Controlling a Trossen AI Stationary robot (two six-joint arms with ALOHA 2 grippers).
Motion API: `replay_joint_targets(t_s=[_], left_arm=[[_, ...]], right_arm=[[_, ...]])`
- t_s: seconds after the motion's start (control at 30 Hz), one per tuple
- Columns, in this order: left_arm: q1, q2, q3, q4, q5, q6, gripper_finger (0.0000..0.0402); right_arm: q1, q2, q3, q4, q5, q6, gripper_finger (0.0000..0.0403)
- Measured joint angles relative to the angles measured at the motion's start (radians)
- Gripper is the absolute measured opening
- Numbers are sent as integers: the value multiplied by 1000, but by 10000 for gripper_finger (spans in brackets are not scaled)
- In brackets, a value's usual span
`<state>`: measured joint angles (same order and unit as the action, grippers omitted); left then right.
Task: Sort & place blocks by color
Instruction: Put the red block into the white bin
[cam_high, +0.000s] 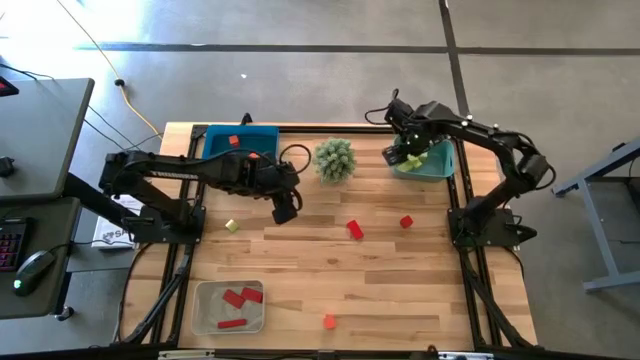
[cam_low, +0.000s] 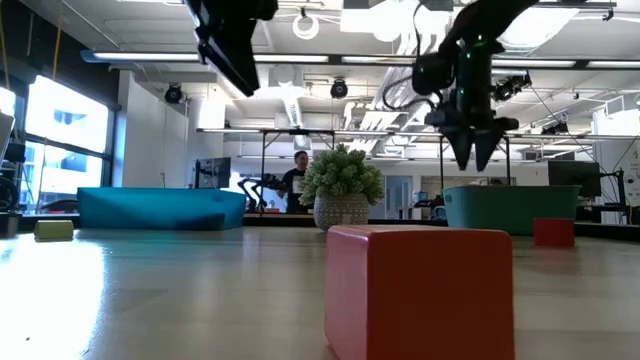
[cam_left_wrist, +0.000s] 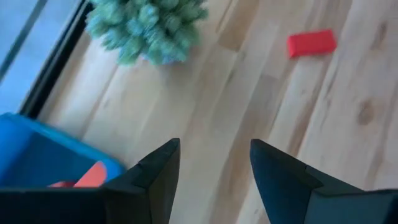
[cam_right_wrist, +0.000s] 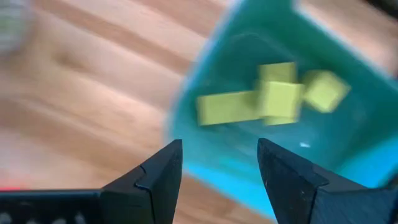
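Note:
My right gripper (cam_high: 408, 152) hangs open above the teal bin (cam_high: 440, 168) at the far right, fingers pointing down with nothing between them. Several yellow-green blocks (cam_right_wrist: 273, 96) lie in that bin. My left gripper (cam_high: 285, 210) is open and empty, slanting down over bare table between the blue bin (cam_high: 215, 142) and the plant (cam_high: 334, 160). An orange-red block (cam_left_wrist: 93, 174) lies in the blue bin. Loose on the table lie two red blocks (cam_high: 354, 229) (cam_high: 406, 222), a yellow-green block (cam_high: 231, 226) and an orange-red block (cam_high: 329, 321).
A spiky green plant (cam_low: 342, 185) in a pot stands at the far middle, between the two bins. A grey tray (cam_high: 205, 295) holding red blocks sits at the near left. The table's middle, between the loose blocks, is bare wood.

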<state>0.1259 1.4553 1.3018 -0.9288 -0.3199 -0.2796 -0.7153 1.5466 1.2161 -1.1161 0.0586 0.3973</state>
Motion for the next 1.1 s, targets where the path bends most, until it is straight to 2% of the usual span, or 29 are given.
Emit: replay_joint_targets(t_s=[0.23,0.57,0.77,1.1], left_arm=[[26,-61,1,-66,-28,78,180],[57,-102,0,-131,-28,117,181],[57,-104,0,-130,-24,144,181],[57,-104,0,-129,-24,145,182]], right_arm=[[188,-63,0,37,-11,201,195],[456,-58,0,181,-8,336,195],[559,-58,0,293,39,424,197],[722,-16,0,321,125,597,228]])
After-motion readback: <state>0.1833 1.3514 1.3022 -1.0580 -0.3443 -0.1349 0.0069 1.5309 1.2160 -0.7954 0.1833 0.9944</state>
